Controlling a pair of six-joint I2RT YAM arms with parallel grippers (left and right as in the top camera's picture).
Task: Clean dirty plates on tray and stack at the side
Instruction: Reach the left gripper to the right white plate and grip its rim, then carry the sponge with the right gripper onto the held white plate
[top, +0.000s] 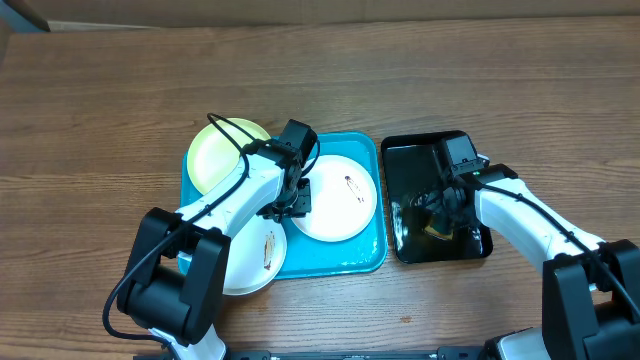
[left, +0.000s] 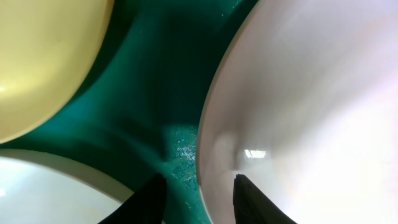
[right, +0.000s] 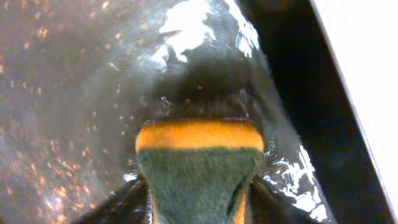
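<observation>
Left hand (left: 199, 182) apparently straddles plate (left: 311, 93) rim

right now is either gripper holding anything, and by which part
The right gripper doesn't hold the sponge yet: it is open around its green scouring side, yellow edge pointing out. The left gripper holds nothing: open, it straddles the rim of the white plate.

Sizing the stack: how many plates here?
3: yellow-green plate, far-left on the tray; white plate, its right half; second white plate, near-left edge, partly under the left arm.
</observation>
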